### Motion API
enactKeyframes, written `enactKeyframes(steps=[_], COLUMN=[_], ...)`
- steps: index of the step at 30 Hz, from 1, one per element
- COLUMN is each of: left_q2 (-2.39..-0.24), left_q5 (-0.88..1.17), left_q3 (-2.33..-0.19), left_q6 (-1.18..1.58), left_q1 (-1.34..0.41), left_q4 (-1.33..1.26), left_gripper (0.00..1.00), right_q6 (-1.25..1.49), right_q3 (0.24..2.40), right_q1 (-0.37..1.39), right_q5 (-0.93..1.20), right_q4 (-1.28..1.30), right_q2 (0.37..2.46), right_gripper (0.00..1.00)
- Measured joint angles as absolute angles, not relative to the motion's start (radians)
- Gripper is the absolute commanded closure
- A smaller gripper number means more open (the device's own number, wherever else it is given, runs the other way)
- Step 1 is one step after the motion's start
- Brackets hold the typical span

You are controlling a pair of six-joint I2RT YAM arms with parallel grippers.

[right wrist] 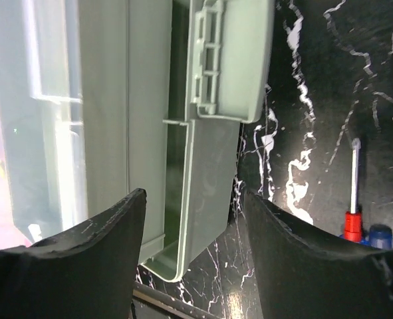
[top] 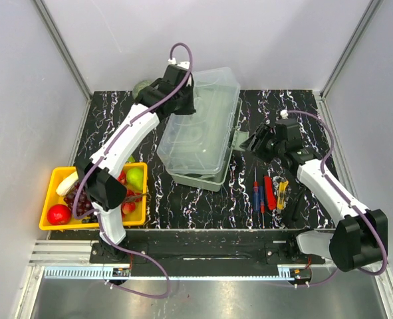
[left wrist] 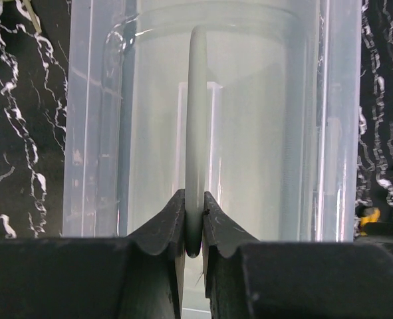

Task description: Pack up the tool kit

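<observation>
Pinching with the left gripper (left wrist: 194, 222), closed almost fully on a thin pale rib (left wrist: 196, 119) of the translucent lid (top: 199, 123), probably its carrying handle seen edge-on. Holding that lid tilted up, by the look of it, over the grey-green base of the toolbox (top: 206, 178) in the middle of the black marbled table (top: 183, 206). Hovering with the right gripper (right wrist: 195, 194) just beside the box's right flank, spread wide and grasping nothing, pointing toward a grey-green side piece (right wrist: 229, 60), either a fold-out tray or a latch, hard to tell which.

Apparently working through the opening step: exposing the inside before loading. Not yet packing anything. Next, most likely swinging the lid fully back with the left arm, steadying or unfolding the side piece with the right, then reaching for the tools. Calling for a slow arc, to avoid dragging the light box across the table.

Leaving alone the yellow fruit tray (top: 50, 199), well apart at the far left beside the left arm's base. Leaving several small hand tools outside the box, near the right gripper and toward the near edge: two blue-and-red screwdrivers (top: 256, 189), a red tool (top: 269, 193), a yellow tool (top: 282, 194) and a black tool, side by side
</observation>
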State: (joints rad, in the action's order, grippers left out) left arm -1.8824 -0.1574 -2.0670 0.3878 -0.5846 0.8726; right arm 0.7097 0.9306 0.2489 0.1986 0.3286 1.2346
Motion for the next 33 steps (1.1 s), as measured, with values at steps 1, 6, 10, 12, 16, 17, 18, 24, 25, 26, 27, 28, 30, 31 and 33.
enactKeyframes(steps=[1,6,10,12,16,17,18,24,25,26,27,28,30,31,33], left_q2=[-1.867,-1.81,-1.774,-1.76,-1.738,-1.731,-1.723,-1.7,-1.698,-1.696,-1.695,-1.693,-1.685,-1.683,-1.679], left_q5=[-0.135,-0.049,0.012,0.042,0.11,0.127,0.147,0.252,0.276,0.305,0.33,0.349,0.415,0.437,0.477], left_q3=[-2.046,-1.977,-1.909,-1.881,-1.845,-1.835,-1.821,-1.779,-1.771,-1.761,-1.752,-1.744,-1.709,-1.695,-1.671], left_q6=[0.404,0.467,0.506,0.522,0.543,0.548,0.551,0.569,0.572,0.573,0.575,0.576,0.585,0.591,0.601], left_q1=[-0.569,-0.508,-0.479,-0.466,-0.422,-0.409,-0.393,-0.317,-0.303,-0.286,-0.271,-0.258,-0.216,-0.199,-0.16], left_q4=[0.864,0.825,0.775,0.756,0.728,0.72,0.709,0.675,0.666,0.654,0.643,0.632,0.591,0.574,0.546], left_gripper=[1.0,1.0,1.0,1.0,1.0,1.0,1.0,1.0,1.0,1.0,1.0,1.0,1.0,1.0,1.0], right_q6=[0.707,0.709,0.722,0.731,0.756,0.762,0.766,0.781,0.778,0.778,0.775,0.774,0.769,0.767,0.762], right_q3=[0.931,0.931,0.943,0.96,0.982,0.992,1.003,1.062,1.068,1.076,1.082,1.088,1.097,1.1,1.102], right_q1=[0.266,0.344,0.377,0.384,0.4,0.406,0.411,0.426,0.428,0.43,0.433,0.434,0.436,0.436,0.434], right_q5=[0.199,0.2,0.193,0.186,0.167,0.164,0.155,0.093,0.083,0.067,0.05,0.036,0.006,-0.007,-0.027], right_q4=[0.326,0.31,0.3,0.3,0.3,0.301,0.304,0.347,0.352,0.366,0.374,0.384,0.392,0.396,0.4], right_q2=[1.242,1.31,1.39,1.441,1.518,1.531,1.539,1.567,1.57,1.572,1.574,1.576,1.579,1.58,1.58], right_gripper=[0.35,0.39,0.47,0.5,0.6,0.64,0.67,0.91,0.93,0.94,0.95,0.96,0.97,0.97,0.97])
